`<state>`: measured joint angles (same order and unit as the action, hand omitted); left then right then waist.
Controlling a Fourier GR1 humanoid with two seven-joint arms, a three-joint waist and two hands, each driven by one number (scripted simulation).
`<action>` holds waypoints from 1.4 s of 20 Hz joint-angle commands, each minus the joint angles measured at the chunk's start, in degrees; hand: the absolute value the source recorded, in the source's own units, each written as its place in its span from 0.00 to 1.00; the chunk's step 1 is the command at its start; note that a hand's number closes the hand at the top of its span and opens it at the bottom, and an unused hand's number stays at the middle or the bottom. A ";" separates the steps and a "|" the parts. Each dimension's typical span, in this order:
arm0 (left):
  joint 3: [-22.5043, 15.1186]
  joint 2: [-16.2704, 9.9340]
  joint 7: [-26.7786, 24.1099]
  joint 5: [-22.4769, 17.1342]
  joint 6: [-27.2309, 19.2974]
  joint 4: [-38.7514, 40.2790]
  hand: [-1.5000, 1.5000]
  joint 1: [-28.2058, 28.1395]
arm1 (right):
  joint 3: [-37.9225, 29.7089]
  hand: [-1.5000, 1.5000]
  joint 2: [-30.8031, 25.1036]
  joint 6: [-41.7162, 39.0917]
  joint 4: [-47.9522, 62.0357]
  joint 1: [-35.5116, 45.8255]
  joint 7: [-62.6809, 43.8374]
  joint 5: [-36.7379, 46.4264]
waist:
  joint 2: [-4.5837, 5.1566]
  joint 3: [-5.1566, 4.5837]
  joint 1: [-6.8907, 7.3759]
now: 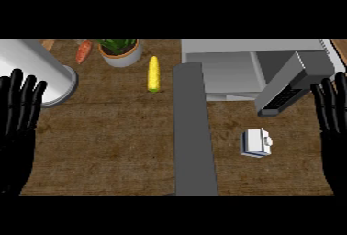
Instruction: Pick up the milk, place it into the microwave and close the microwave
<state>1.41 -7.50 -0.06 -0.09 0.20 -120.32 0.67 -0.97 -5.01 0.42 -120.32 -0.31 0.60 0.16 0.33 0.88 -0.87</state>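
Nothing done yet: milk untouched on the counter just before the open microwave, door swung wide, left hand and right hand open, resting at the edges.

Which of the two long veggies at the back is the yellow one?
The corn, lying alone on the counter right of the potted plant. The other long one, the carrot, is orange and sits left of the plant.
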 commanded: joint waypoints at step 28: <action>3.92 4.66 -3.49 -12.42 10.28 -4.62 0.00 -20.77 | 16.33 0.00 3.14 2.79 0.17 -11.53 2.26 1.42 | -0.42 -0.87 1.04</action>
<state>5.38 -3.79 -2.28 -12.93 9.44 -123.18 -16.02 17.22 -0.87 3.14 -121.28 -9.28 0.71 1.55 -0.07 -0.01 0.16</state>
